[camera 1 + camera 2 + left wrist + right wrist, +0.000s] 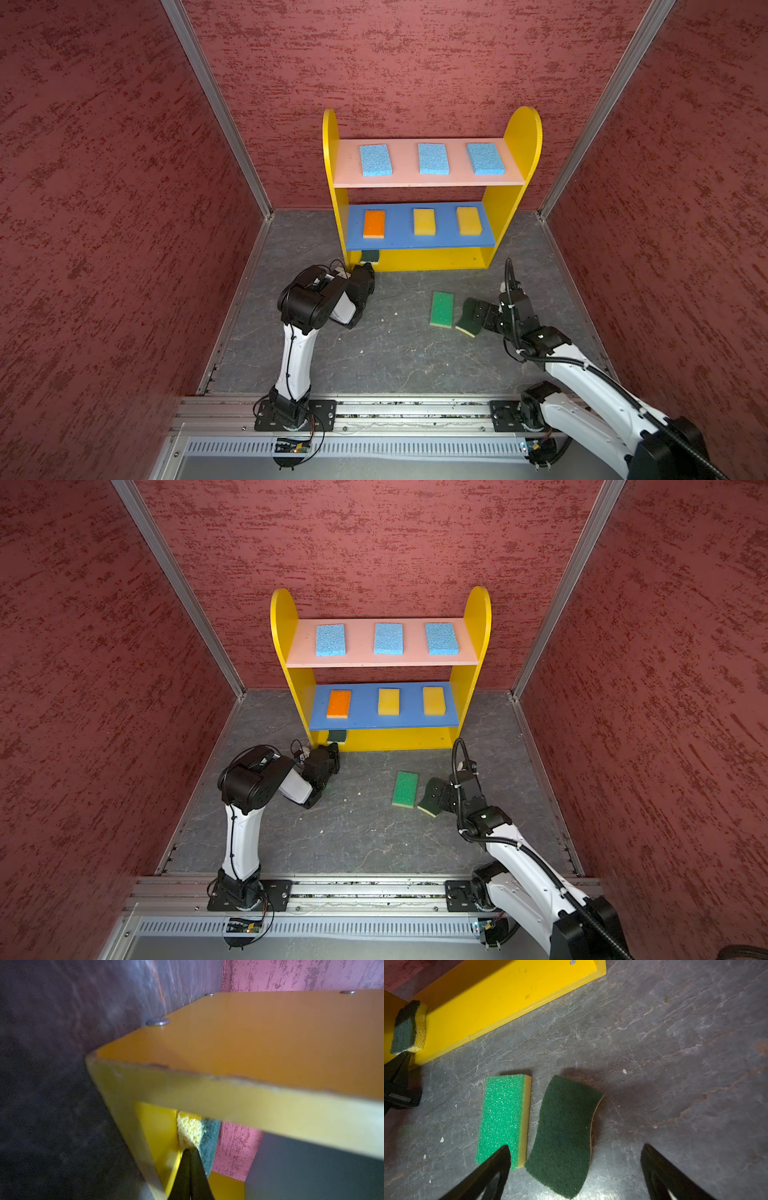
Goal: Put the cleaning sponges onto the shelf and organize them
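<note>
The shelf (515,137) (478,613) stands at the back wall. Three light blue sponges (433,158) lie on its pink board. An orange-topped one (374,223) and two yellow ones (424,221) lie on the blue board. A dark green sponge (369,256) (195,1130) (408,1026) sits at the bottom level's left end. My left gripper (190,1150) (365,270) is shut, its tips against that sponge's end. On the floor lie a bright green sponge (441,308) (504,1118) and a dark green wavy sponge (466,322) (564,1130). My right gripper (576,1147) (473,313) hangs open over the wavy one.
Red textured walls (124,208) close in the left, back and right of the grey floor (395,357). The blue board overhangs the bottom level, leaving a low gap. A metal rail (395,411) runs along the front by the arm bases.
</note>
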Controlling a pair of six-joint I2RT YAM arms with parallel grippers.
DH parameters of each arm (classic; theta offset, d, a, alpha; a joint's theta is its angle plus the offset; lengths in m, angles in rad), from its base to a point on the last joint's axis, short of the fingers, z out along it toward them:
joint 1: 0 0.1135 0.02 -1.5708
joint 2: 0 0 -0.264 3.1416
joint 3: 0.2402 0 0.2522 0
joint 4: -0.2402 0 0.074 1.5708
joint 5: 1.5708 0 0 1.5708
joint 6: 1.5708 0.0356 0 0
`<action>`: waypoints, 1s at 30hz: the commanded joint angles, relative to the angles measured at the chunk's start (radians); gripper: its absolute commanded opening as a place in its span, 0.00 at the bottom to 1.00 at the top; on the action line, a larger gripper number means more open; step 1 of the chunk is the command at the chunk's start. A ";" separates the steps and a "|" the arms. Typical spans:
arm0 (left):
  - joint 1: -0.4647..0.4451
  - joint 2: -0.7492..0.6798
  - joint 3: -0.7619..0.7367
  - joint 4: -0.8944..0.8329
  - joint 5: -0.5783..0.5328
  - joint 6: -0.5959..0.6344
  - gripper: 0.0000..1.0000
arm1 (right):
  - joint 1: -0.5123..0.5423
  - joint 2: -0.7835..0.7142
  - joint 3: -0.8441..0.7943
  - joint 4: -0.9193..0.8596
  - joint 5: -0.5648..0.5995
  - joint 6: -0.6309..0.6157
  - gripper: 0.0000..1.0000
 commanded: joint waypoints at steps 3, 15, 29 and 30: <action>-0.014 0.043 -0.005 -0.143 0.035 -0.029 0.00 | 0.006 -0.013 -0.007 0.007 0.021 -0.002 0.99; -0.019 -0.124 -0.149 -0.147 -0.011 0.033 0.07 | 0.006 -0.025 -0.002 -0.005 0.007 0.018 0.99; -0.057 -0.743 -0.185 -0.880 -0.155 0.426 0.37 | 0.013 -0.025 0.051 -0.079 -0.015 0.103 0.99; -0.066 -0.779 -0.183 -0.918 -0.174 0.458 0.37 | 0.015 -0.028 0.055 -0.089 -0.015 0.110 0.99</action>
